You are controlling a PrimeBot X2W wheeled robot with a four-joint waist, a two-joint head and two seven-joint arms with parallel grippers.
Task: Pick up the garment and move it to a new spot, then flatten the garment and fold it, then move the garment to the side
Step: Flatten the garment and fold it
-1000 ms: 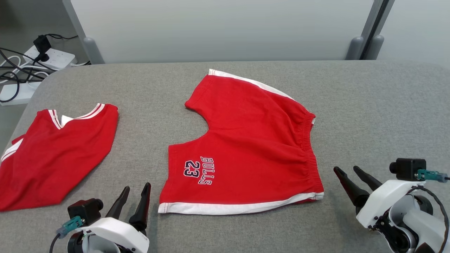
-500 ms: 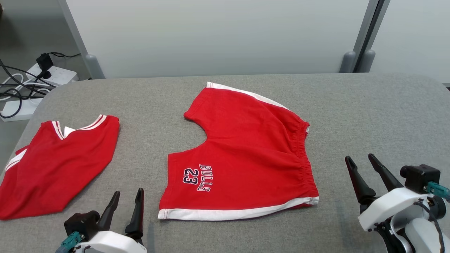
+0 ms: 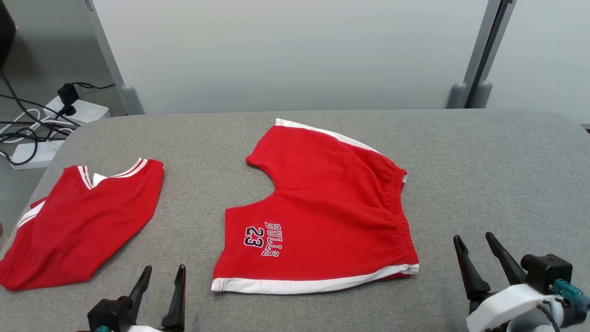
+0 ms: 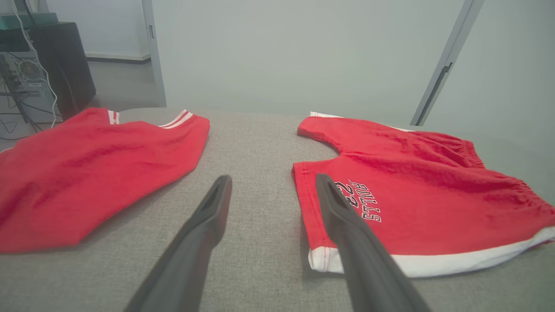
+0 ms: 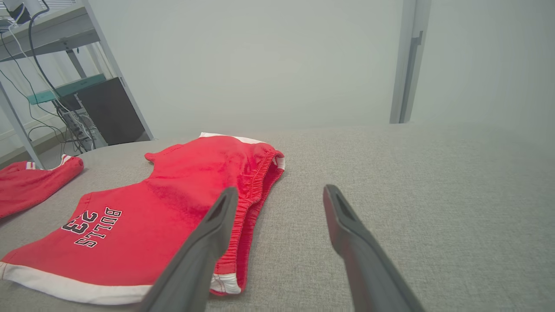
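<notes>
Pulling back, your left gripper (image 3: 164,267) and right gripper (image 3: 473,236) have retreated from the shorts (image 3: 322,216), fingers spread, empty. Shorts lie flat mid-table (image 3: 484,161), so I'd judge folding comes next.

Red shorts (image 3: 332,216) with white trim and navy "BULLS 23" lettering; red jersey (image 3: 83,226), white-striped collar; grey surface (image 3: 498,175).

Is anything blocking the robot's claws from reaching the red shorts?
Nothing visible. Only bare table lies between the shorts and the left gripper and right gripper, both open. The red jersey lies apart, farther left.
</notes>
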